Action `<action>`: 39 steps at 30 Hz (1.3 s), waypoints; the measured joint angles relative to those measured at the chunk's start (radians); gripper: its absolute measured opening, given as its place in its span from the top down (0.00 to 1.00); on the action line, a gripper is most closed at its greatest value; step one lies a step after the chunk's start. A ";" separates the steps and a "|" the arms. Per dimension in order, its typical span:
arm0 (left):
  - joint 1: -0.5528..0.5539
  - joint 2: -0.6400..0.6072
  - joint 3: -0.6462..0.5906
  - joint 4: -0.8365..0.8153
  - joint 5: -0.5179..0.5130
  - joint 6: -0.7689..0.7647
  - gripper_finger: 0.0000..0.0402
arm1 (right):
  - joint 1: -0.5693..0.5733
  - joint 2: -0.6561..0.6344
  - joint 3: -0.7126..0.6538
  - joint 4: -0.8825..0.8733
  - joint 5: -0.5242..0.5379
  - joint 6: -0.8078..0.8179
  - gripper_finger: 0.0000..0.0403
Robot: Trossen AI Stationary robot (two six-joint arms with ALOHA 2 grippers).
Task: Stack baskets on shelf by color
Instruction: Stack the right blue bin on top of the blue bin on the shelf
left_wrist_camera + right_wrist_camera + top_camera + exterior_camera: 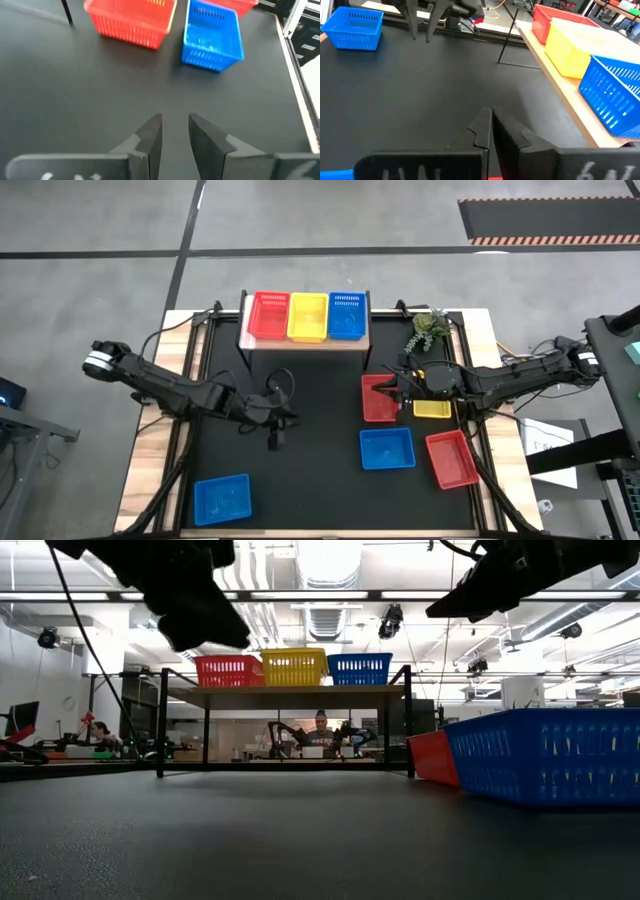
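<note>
The black-topped counter (300,460) carries everything, and at its far edge stands the shelf (303,342), its wood top already holding one row of three baskets side by side — a red basket (269,315), a yellow basket (308,316) and a blue basket (347,315) — which reads as the base layer of three colour stacks, one colour to a column, so each loose basket has an obvious home. The rest lie scattered on the counter: a lone blue basket (222,498) near the front left corner, a second loose blue basket (387,447) right of centre, a red one (381,397) just behind it, another red one (452,458) tilted at the right edge, and a loose yellow basket (433,409) partly hidden under the right arm. A small potted plant (430,328) sits beside the shelf, out of the way. The left end effector (275,427) hangs over bare counter at mid-table, its fingers (151,135) parted by a narrow gap and gripping nothing; the red and blue baskets lie ahead of it, close together. The right end effector (405,383) hovers over the red basket by the shelf's right legs, fingers (485,127) pressed fully together and empty — it would need to open before any pick.
</note>
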 joint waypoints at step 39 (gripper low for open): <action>-0.106 0.016 0.018 -0.041 0.000 0.036 0.80 | 0.311 0.330 0.495 -0.738 -0.077 0.252 0.66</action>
